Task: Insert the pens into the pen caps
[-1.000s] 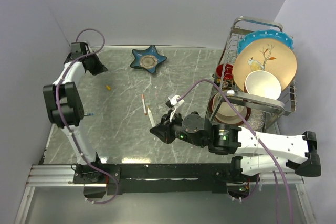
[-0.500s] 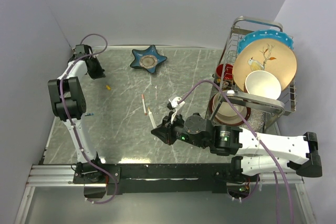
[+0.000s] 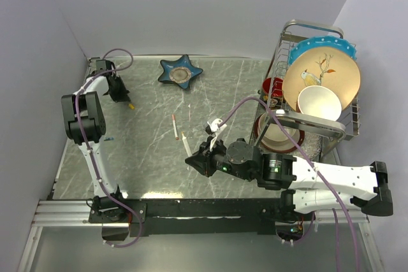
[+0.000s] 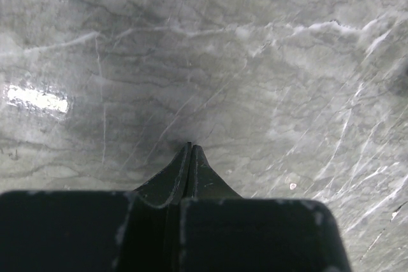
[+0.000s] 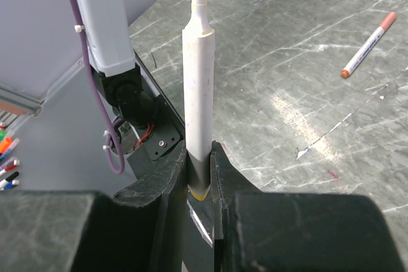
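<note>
Swings the left gripper (image 3: 120, 92) closer to the yellow pen cap (image 3: 131, 105) than a second ago, with the elbow drawn back along the left wall. Shifts the right gripper (image 3: 193, 157) and its load only a touch toward the near edge.

Spreads a grey marble table (image 3: 242, 93) across the middle. Stands a wire dish rack (image 3: 288, 30) at the right edge, loaded with a tan plate (image 3: 322, 74) painted with a bird, a blue plate (image 3: 328, 44) behind it and a white bowl (image 3: 319, 103) in front. Sets a blue star-shaped dish (image 3: 180, 72) near the far edge, well apart from both arms.

Shows the left gripper clenched on nothing, fingers pressed flat together, low over bare marble near the cap. Shows the right gripper grasping a yellow-tipped pen (image 5: 196, 93) by its rear end, barrel upright between the fingers in the wrist view, tip free.

Leaves a second pen (image 3: 174, 125) flat on the marble just beyond the held one, apart from it, orange-red end toward the near edge. Places a small blue stick (image 3: 109, 138) near the left edge. Leaves the cap alone at the far left, well apart from both pens.
</note>
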